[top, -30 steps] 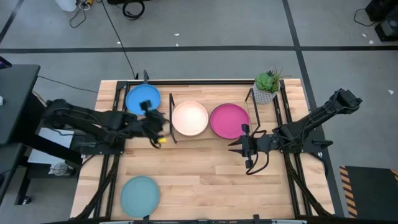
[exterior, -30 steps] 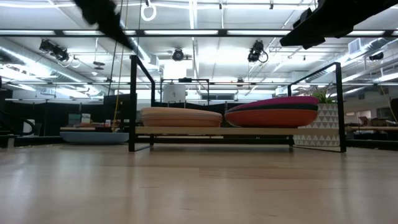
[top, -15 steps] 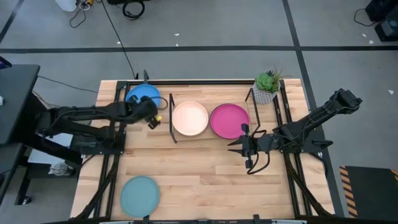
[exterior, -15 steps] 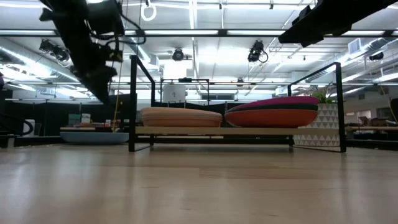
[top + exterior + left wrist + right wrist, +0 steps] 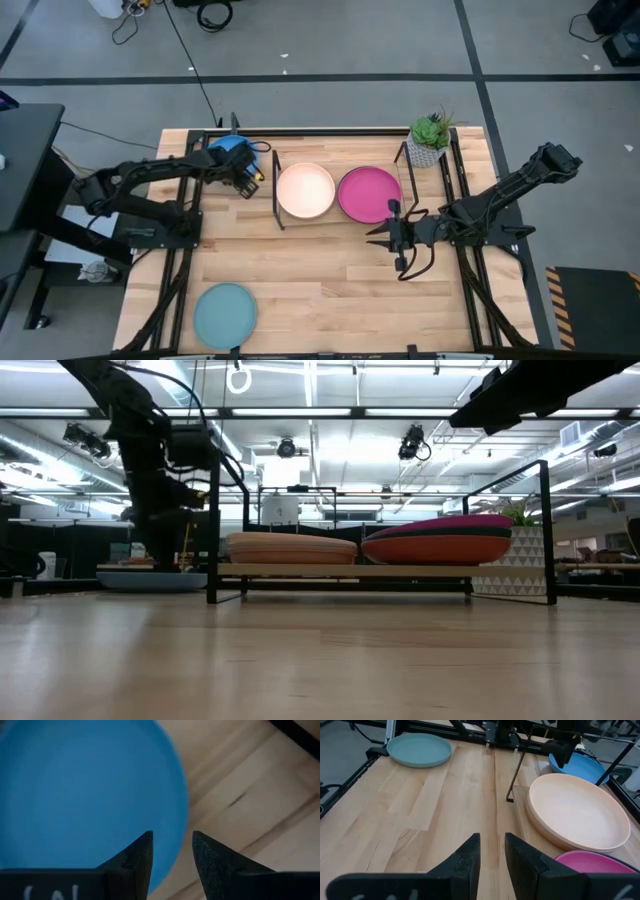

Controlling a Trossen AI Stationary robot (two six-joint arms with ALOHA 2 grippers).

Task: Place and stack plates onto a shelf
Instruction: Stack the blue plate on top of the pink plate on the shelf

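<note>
Left gripper (image 5: 243,176) poised over the blue plate (image 5: 226,150), fingers a little apart; right gripper (image 5: 385,234) waits below the shelf (image 5: 345,571).

The left wrist view alone shows the fingers (image 5: 134,856) straddling the blue plate's rim with bare counter (image 5: 240,800) beside it; from above the arm covers much of that plate at upper left. The low view shows several plates piled under the magenta plate (image 5: 368,193), which the high view hides. The cream plate (image 5: 305,190) sits on the shelf's left half. Right fingers (image 5: 466,856) stand slightly apart over open counter. The teal plate (image 5: 224,313) lies alone at lower left, wide bare wood around it.
</note>
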